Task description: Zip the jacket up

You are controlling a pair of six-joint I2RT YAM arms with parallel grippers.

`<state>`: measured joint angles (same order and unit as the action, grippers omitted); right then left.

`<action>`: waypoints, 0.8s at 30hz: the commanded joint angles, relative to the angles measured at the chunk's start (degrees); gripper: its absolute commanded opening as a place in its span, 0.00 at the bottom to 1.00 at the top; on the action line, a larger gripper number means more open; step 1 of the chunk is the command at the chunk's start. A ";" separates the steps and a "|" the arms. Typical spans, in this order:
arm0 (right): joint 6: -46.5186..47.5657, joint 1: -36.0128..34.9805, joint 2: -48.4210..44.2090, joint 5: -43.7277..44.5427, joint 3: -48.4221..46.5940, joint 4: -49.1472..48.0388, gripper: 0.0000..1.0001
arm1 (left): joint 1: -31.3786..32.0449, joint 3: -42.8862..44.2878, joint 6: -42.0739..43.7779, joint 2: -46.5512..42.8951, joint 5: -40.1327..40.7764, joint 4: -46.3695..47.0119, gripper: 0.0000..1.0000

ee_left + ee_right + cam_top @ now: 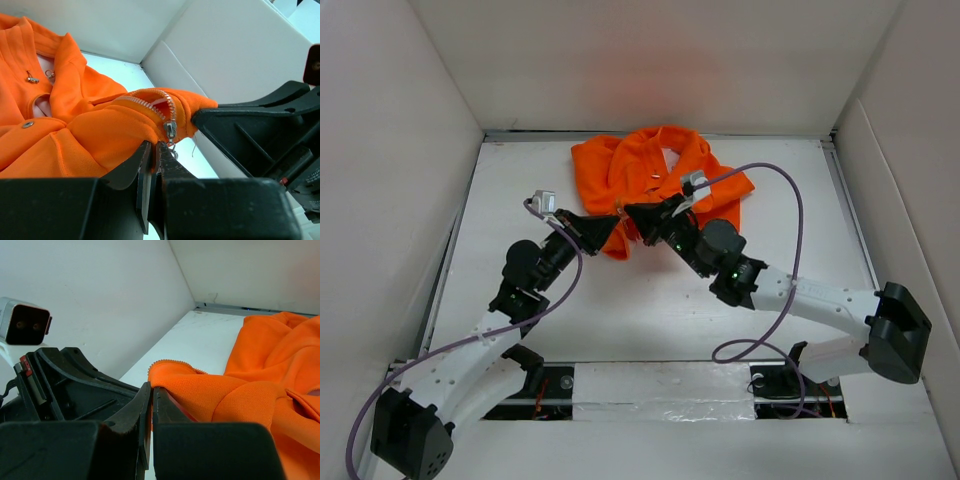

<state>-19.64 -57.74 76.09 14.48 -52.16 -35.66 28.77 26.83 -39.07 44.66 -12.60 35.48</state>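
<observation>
The orange jacket (660,165) lies crumpled at the back middle of the white table. Both grippers meet at its near bottom corner. My left gripper (616,229) is shut on the fabric hem just below the small metal zipper pull (171,131), seen in the left wrist view (154,146). The light zipper teeth (149,102) curve up from the pull. My right gripper (631,213) is shut on the jacket's neighbouring hem edge (172,371), seen in the right wrist view (151,386). The two grippers' tips nearly touch. Pale lining (44,106) shows at the collar.
White enclosure walls (410,150) stand close on the left, back and right. Purple cables (798,250) loop off each arm. The left wrist camera block (25,326) sits close to the left gripper.
</observation>
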 commanded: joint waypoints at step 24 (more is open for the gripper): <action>-5.68 9.13 0.64 -21.51 -5.49 -0.56 0.00 | 0.14 -0.37 -0.83 -3.19 -8.93 4.60 0.00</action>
<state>-25.78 -48.71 80.31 -4.27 -56.60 -33.17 28.38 25.96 -39.48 42.19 -17.37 38.13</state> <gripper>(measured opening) 0.026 0.025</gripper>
